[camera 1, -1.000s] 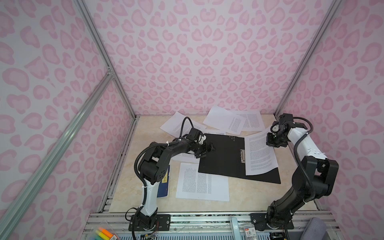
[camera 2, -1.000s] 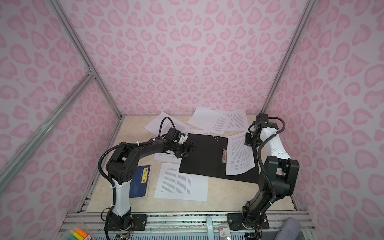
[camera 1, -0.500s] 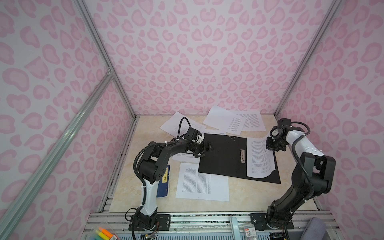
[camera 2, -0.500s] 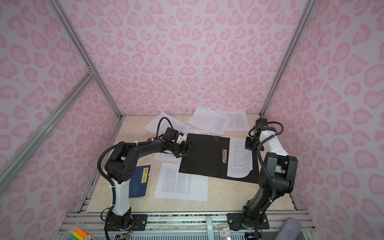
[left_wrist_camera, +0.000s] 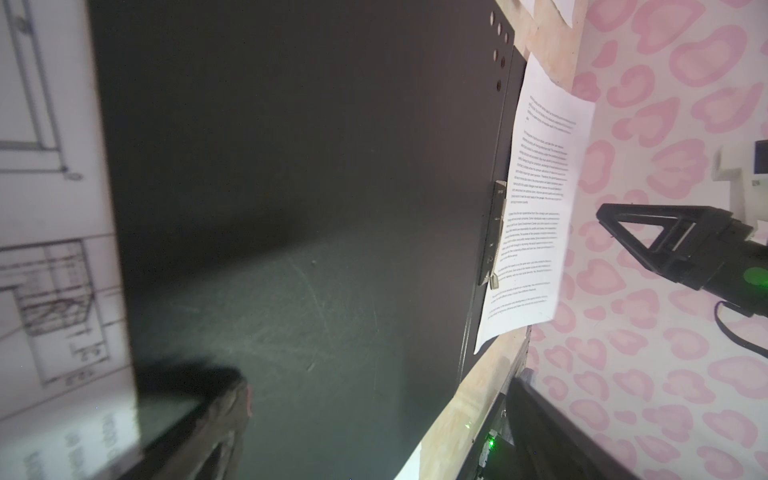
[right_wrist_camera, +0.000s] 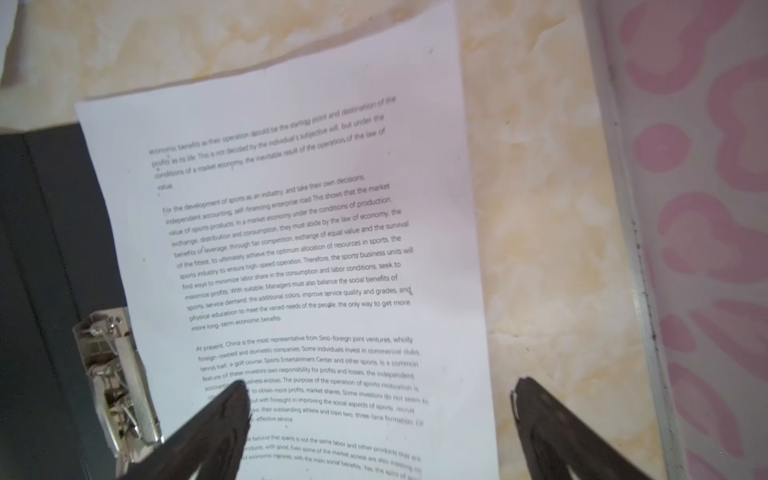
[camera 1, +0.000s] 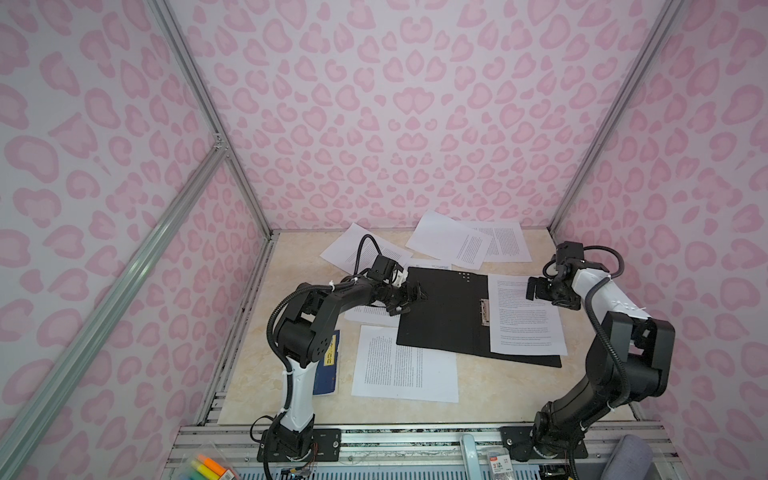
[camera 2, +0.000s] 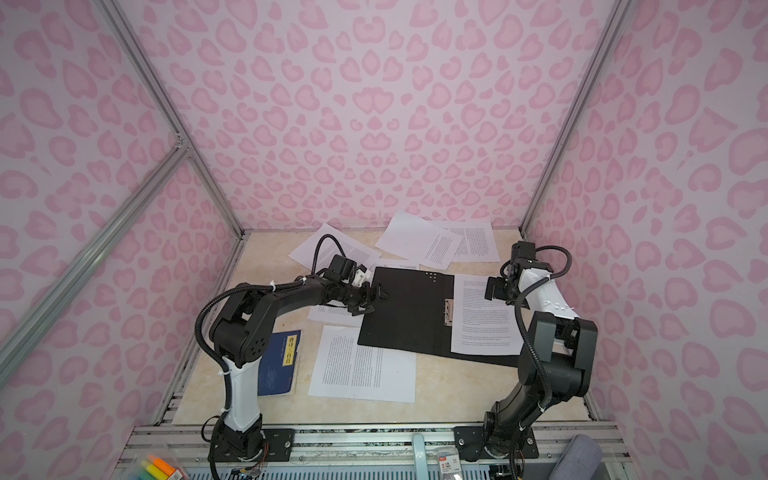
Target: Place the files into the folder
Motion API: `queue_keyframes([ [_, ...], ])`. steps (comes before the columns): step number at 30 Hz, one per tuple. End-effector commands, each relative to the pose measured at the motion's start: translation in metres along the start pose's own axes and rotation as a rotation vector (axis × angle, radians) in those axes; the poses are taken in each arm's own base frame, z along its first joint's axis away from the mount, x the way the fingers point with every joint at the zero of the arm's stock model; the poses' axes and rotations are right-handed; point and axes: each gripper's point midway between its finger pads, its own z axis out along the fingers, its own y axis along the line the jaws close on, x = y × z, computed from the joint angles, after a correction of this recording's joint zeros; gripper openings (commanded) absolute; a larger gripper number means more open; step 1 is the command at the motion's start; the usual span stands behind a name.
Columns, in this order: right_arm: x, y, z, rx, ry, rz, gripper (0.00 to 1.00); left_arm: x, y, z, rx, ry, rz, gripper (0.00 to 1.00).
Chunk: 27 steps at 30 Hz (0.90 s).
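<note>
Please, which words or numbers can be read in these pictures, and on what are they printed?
"For the development of sports as an industry": on the sheet lying in the folder.
"At present, China is the most representative": same sheet, lower.
The yellow label on the blue book: characters too small to read.
The drawing sheet and the other sheets: print too blurred.

The right jaws have opened — their sheet (camera 1: 523,316) now lies flat on the folder (camera 1: 440,311).
</note>
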Motion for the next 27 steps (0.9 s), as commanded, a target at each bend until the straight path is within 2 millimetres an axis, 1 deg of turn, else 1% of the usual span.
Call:
queue_keyframes([
  [1,-0.015,-0.01,-0.023,0.037,-0.116,0.13,0.99,0.019,0.053,0.002,-0.209,0.028,-0.108,0.98],
  [3,-0.012,0.001,-0.032,-0.05,-0.17,0.182,0.99,0.018,0.051,0.001,-0.207,0.026,-0.104,0.98],
  [4,-0.014,0.015,-0.038,-0.141,-0.201,0.187,0.99,0.018,0.051,0.0,-0.206,0.024,-0.103,0.98],
  [5,-0.013,0.026,-0.04,-0.203,-0.211,0.184,0.99,0.019,0.051,0.0,-0.206,0.026,-0.104,0.98],
  [6,-0.009,0.038,-0.041,-0.259,-0.202,0.192,0.96,0.02,0.051,0.0,-0.207,0.026,-0.103,0.98],
  [8,0.003,0.064,-0.042,-0.349,-0.155,0.173,0.86,0.02,0.051,-0.001,-0.206,0.024,-0.103,0.98],
  [9,0.01,0.082,-0.041,-0.398,-0.138,0.155,0.78,0.021,0.051,-0.001,-0.204,0.025,-0.105,0.98],
  [10,0.019,0.096,-0.039,-0.435,-0.121,0.143,0.72,0.021,0.05,-0.001,-0.199,0.023,-0.106,0.98],
  [11,0.031,0.115,-0.037,-0.478,-0.095,0.124,0.63,0.023,0.051,-0.002,-0.199,0.025,-0.107,0.98],
  [12,0.04,0.127,-0.034,-0.501,-0.071,0.113,0.5,0.022,0.05,-0.003,-0.198,0.021,-0.105,0.98],
  [13,0.051,0.139,-0.029,-0.523,-0.038,0.103,0.4,0.023,0.051,-0.004,-0.201,0.018,-0.104,0.98],
  [15,0.068,0.157,-0.018,-0.563,0.011,0.082,0.33,0.024,0.05,-0.005,-0.201,0.017,-0.1,0.98],
  [19,0.095,0.165,0.008,-0.566,0.085,0.072,0.29,0.024,0.048,-0.005,-0.194,0.022,-0.103,0.98],
  [21,0.103,0.168,0.016,-0.573,0.105,0.068,0.29,0.025,0.049,-0.005,-0.194,0.024,-0.106,0.98],
  [24,0.109,0.168,0.025,-0.567,0.123,0.07,0.28,0.026,0.05,-0.005,-0.194,0.024,-0.108,0.98],
  [27,0.11,0.17,0.031,-0.566,0.139,0.069,0.24,0.027,0.05,-0.005,-0.195,0.024,-0.109,0.98],
])
